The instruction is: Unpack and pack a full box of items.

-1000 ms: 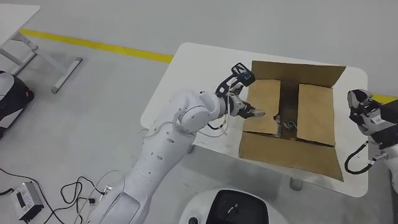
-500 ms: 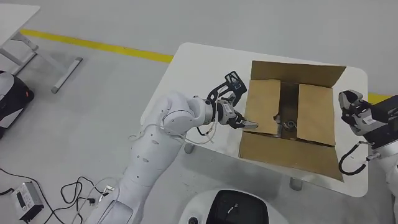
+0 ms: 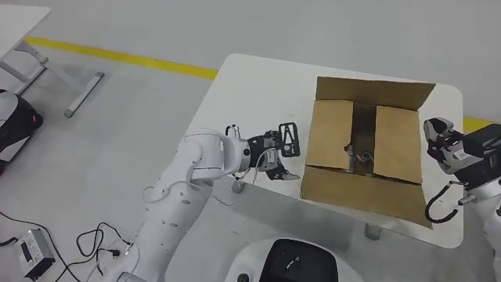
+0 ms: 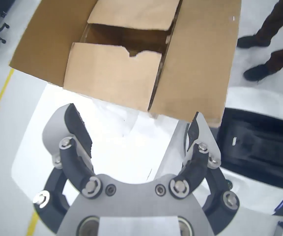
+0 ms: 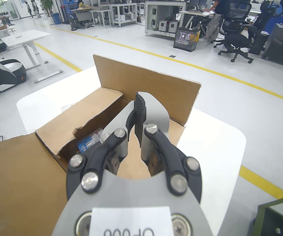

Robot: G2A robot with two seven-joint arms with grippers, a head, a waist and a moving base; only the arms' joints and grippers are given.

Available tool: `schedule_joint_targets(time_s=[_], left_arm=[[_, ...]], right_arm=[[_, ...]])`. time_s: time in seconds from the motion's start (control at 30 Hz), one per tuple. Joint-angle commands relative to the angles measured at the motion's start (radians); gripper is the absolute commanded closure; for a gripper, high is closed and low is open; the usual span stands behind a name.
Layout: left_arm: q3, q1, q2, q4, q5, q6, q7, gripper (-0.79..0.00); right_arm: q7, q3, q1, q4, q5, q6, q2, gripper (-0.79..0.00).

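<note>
Box (image 3: pixel 395 145) sits on the right half of the table (image 3: pixel 250 86), outer flaps thrown open front and back. The two inner flaps lie half down over the mouth. A narrow slot is left between them, running from the robot's near side to the far side. Items (image 3: pixel 362 157) show at the bottom of the slot, small, can't tell what; the right wrist view shows some packaging (image 5: pixel 90 140) under the torn flap edge.

Right hand (image 3: pixel 438 133) is just beside the box's right wall, pointing in over the right inner flap. Its fingers are pressed together on nothing (image 5: pixel 139 104).

Left hand (image 3: pixel 286 160) is near the table's front edge, apart from the box's left wall. It is spread wide and empty (image 4: pixel 133 114), with the box (image 4: pixel 112 79) straight ahead of it.

Judgement: right arm is nearer. Both inner flaps need swinging outward, across the slot's axis, before anything can be lifted out.
</note>
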Motion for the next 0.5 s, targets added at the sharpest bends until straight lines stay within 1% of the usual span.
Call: schedule_joint_targets(time_s=[0.0,0.07,0.13,0.23,0.33,0.47], left_arm=[[0.006,0.035,0.022,-0.031,0.056,0.0,0.026,-0.785],[0.023,0.063,0.044,-0.048,0.099,0.0,0.072,-0.785],[0.035,0.086,0.065,-0.042,0.129,0.0,0.13,-0.785],[0.066,0.104,0.085,-0.024,0.176,0.0,0.221,-0.785],[0.109,0.101,0.095,0.001,0.233,0.0,0.306,-0.785],[0.167,0.075,0.093,0.055,0.299,0.022,0.389,-0.785]], right_arm=[[0.002,0.002,0.0,0.005,0.005,0.001,0.0,0.0],[0.003,0.003,0.0,0.007,0.007,0.002,0.0,0.0],[0.0,0.003,0.0,0.008,0.013,0.004,0.0,0.0],[0.001,0.002,0.0,0.009,0.01,0.007,0.0,0.0],[0.0,0.003,-0.003,0.009,0.01,0.009,0.0,0.0],[0.002,0.012,-0.01,0.007,0.009,0.016,0.001,0.0]])
